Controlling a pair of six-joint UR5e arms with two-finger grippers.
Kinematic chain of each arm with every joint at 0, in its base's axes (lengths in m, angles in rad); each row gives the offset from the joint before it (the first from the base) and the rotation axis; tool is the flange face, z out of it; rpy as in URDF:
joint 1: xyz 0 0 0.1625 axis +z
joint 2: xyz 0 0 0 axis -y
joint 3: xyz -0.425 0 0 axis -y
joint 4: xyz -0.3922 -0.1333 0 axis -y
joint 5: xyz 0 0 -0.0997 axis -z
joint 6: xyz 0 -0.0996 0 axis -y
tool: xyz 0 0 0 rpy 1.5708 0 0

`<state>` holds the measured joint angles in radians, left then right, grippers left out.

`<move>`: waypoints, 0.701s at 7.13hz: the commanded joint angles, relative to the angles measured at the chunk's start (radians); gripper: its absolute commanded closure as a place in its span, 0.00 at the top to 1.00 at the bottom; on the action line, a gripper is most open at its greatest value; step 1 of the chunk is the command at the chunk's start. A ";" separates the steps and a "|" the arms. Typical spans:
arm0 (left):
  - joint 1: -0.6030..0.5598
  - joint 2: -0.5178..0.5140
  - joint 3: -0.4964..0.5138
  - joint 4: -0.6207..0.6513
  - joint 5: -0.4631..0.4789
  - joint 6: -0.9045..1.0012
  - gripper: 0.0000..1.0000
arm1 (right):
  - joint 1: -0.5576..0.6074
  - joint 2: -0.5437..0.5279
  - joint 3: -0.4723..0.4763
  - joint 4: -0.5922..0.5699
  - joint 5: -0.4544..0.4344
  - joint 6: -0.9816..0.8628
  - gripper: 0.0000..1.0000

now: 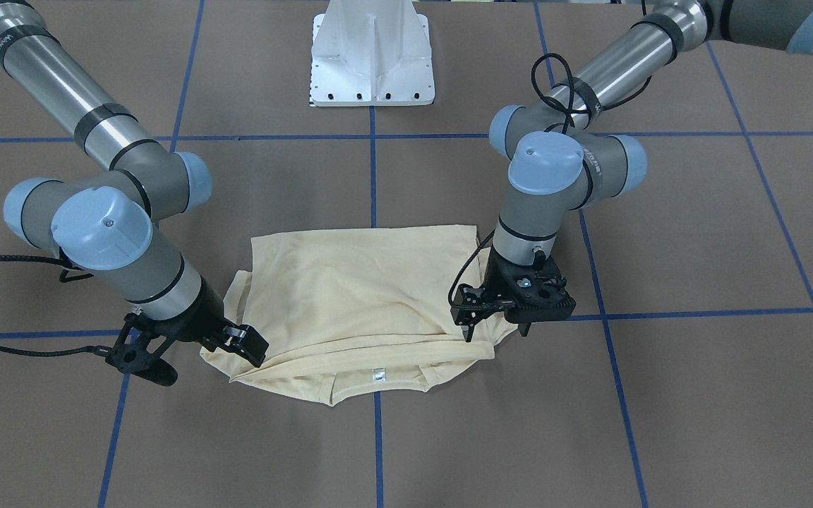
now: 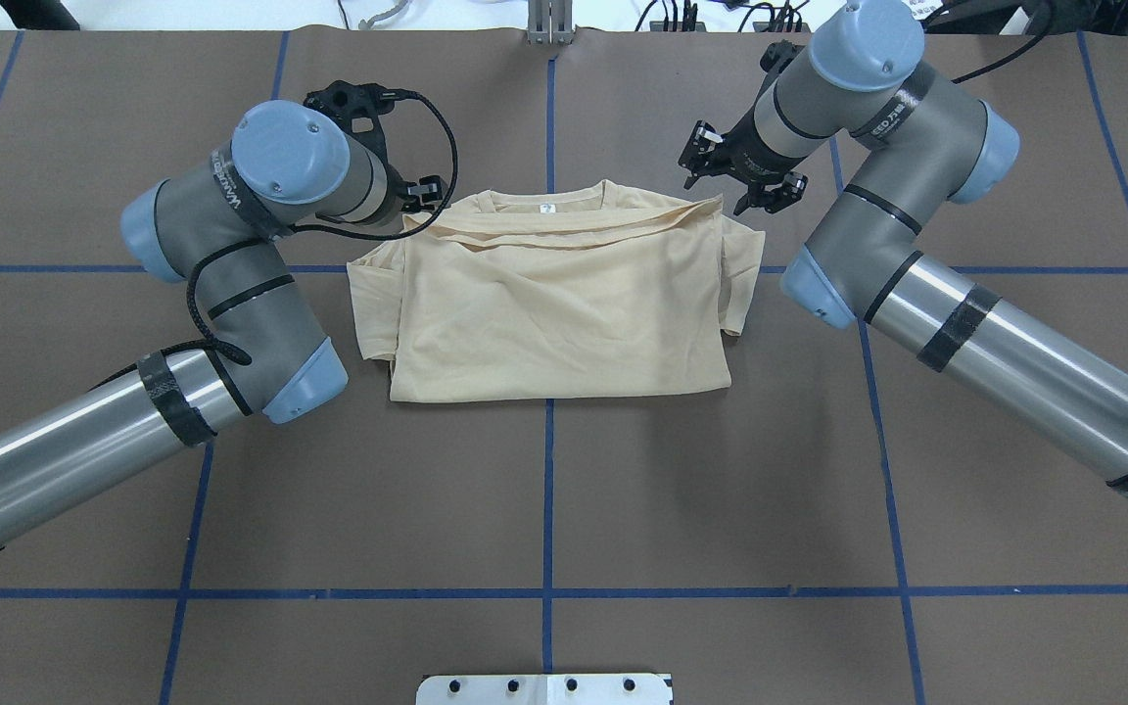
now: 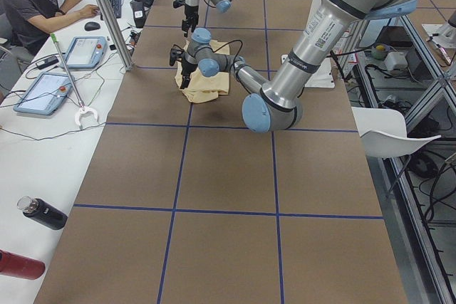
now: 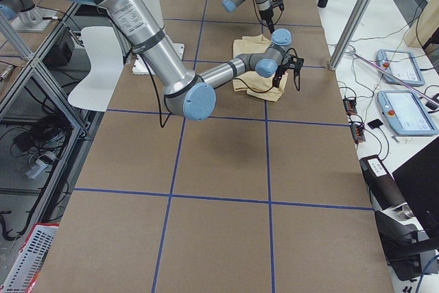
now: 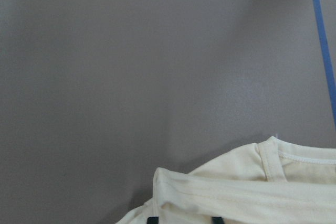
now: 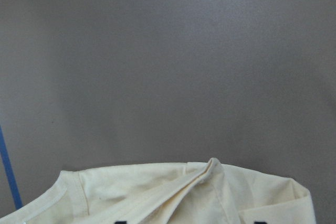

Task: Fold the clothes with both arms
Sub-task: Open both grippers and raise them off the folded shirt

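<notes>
The pale cream-yellow T-shirt (image 2: 554, 304) lies folded on the brown table, with its hem strip laid across just below the collar. Its small white neck label (image 1: 378, 375) shows and its print is hidden. My left gripper (image 1: 497, 328) stands over the shirt's shoulder corner with its jaws apart. In the left wrist view (image 5: 185, 220) its two tips straddle the folded edge. My right gripper (image 1: 248, 346) sits at the opposite shoulder corner, also with its jaws apart. In the right wrist view (image 6: 184, 222) its tips are wide apart, both over the cloth (image 6: 210, 192).
The white pedestal base (image 1: 372, 56) stands behind the shirt. Blue tape lines (image 2: 548, 490) grid the brown table. A person (image 3: 35, 1) sits at a side desk with tablets beyond the table's far edge. Bottles (image 3: 39, 213) stand on that desk.
</notes>
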<state>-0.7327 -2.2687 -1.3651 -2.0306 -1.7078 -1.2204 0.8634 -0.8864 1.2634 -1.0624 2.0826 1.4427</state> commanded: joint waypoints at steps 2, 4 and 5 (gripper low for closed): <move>-0.020 0.024 -0.160 0.141 -0.003 0.001 0.99 | -0.050 -0.176 0.276 -0.013 -0.009 0.011 1.00; -0.020 0.107 -0.316 0.203 -0.003 0.001 0.99 | -0.183 -0.265 0.394 -0.030 -0.106 0.092 1.00; -0.019 0.106 -0.327 0.211 -0.003 -0.007 0.99 | -0.238 -0.282 0.407 -0.034 -0.149 0.123 1.00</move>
<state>-0.7527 -2.1790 -1.6501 -1.8409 -1.7104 -1.2212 0.6985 -1.1358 1.6313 -1.0877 1.9874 1.5213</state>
